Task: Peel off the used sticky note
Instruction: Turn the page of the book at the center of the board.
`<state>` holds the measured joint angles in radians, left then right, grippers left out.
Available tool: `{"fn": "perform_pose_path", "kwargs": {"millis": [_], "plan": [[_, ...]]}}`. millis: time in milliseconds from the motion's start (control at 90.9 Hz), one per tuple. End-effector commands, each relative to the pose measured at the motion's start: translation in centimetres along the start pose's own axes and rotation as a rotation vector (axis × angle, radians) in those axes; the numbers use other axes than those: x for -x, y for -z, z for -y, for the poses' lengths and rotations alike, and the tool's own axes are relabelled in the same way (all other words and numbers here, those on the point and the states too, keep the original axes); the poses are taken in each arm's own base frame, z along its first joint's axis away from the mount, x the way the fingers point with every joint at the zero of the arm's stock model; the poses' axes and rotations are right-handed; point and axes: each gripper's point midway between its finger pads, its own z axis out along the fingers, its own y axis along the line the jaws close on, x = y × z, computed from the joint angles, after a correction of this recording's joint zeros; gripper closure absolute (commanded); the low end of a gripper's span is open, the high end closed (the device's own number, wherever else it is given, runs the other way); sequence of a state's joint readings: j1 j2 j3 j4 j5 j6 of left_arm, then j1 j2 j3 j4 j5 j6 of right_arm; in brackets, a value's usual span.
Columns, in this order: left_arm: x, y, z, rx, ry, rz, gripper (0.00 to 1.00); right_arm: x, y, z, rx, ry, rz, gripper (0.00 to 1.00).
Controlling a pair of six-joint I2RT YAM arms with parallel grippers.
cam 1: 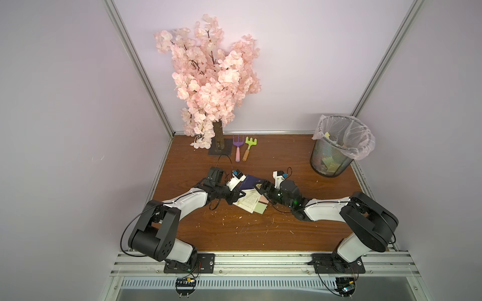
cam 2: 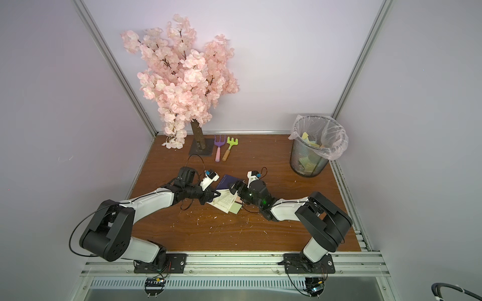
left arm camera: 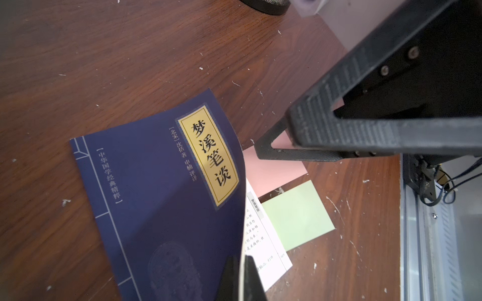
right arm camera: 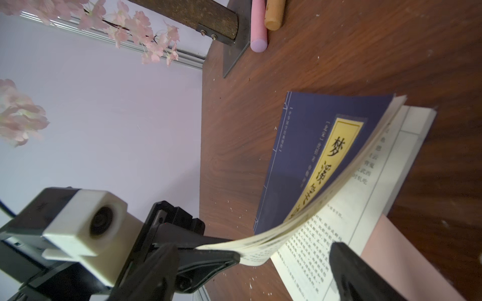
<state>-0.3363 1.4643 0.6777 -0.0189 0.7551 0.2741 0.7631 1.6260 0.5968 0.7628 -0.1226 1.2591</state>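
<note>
L gripper (right arm camera: 221, 256) was clamped shut on the book's (left arm camera: 156, 195) cover & front pages, prob. lifting them to bare the page beneath for the other arm. R gripper (left arm camera: 275, 135) had jaws wide apart, gripping nothing, w/ the pink sticky note (left arm camera: 273, 172) flat right under its tips at the open page's edge; not yet peeled, I'd judge. A green note (left arm camera: 297, 213) lay just beyond the jaws, & the bin (cam 1: 336, 151) well off, likely for the peeled note.

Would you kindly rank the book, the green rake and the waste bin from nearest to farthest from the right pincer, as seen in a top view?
1. book: right beside the right pincer, in the middle.
2. green rake: farther back, near the centre.
3. waste bin: far back corner on the robot's right.
</note>
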Motion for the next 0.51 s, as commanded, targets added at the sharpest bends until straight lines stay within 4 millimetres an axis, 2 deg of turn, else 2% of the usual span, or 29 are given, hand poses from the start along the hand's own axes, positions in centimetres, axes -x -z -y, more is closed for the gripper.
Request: {"fn": "perform_pose_path", "kwargs": {"millis": [0,198,495], "plan": [[0.1,-0.2,0.0,0.002,-0.006,-0.020,0.98,0.0,0.0,0.3,0.003,-0.020,0.011,0.07],[0.0,-0.2,0.0,0.002,-0.007,-0.022,0.99,-0.5,-0.1,1.6,-0.038,-0.027,-0.004,0.02],[0.0,-0.3,0.0,0.000,-0.007,-0.024,0.99,-1.0,-1.1,1.8,-0.047,-0.027,-0.043,0.01]]}}
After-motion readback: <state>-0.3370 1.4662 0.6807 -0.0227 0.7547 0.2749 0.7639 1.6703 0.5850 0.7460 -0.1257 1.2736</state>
